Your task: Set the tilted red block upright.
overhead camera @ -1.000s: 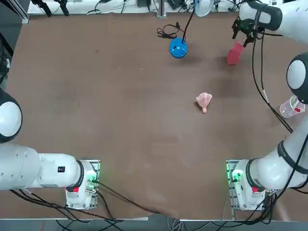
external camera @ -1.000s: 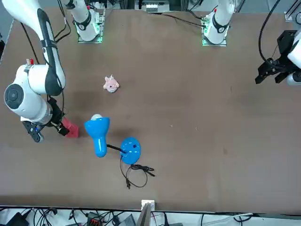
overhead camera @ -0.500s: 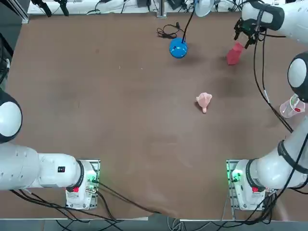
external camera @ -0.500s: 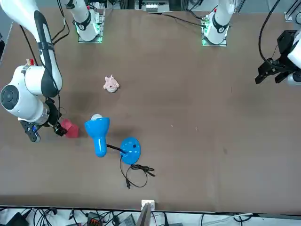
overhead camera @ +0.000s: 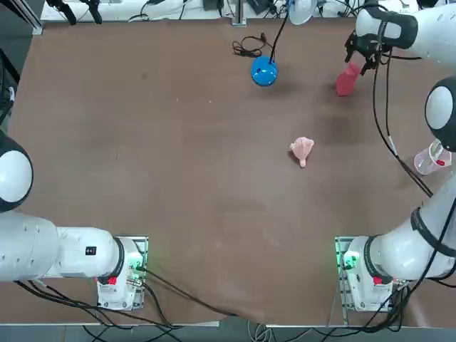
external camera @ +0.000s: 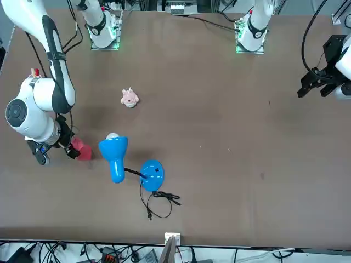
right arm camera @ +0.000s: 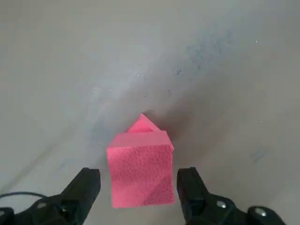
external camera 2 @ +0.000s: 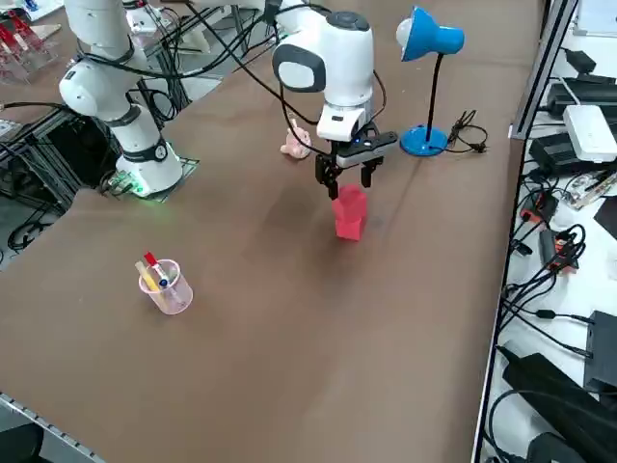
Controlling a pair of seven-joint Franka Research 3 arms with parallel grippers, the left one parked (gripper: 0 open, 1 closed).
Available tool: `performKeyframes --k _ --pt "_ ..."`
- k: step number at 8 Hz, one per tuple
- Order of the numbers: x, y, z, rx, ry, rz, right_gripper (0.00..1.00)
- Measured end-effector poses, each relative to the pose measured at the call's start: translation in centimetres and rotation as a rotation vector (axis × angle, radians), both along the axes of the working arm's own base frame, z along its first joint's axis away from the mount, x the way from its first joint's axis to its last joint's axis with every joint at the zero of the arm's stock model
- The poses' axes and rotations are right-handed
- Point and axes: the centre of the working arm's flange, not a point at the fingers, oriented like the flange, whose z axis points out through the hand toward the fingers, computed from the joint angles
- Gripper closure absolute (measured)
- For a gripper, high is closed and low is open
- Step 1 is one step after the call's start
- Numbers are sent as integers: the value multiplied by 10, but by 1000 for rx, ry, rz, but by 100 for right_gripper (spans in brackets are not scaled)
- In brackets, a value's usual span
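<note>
Wrist view is showing the right gripper (right arm camera: 138, 185) with fingers (right arm camera: 86, 185) spread, straddling the red block (right arm camera: 140, 171) without touching. Block is standing on the surface (overhead camera: 178, 142), seemingly upright; withdrawing likely comes next.

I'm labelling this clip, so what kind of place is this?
Probably a robotics lab: the right gripper hovers open above a red block on a brown table, and cables and electronics crowd its edge.
</note>
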Motion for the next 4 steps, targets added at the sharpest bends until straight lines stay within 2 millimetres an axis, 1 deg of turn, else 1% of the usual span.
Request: performKeyframes --k 4 --pt "0 0 -2 0 -2 1 0"
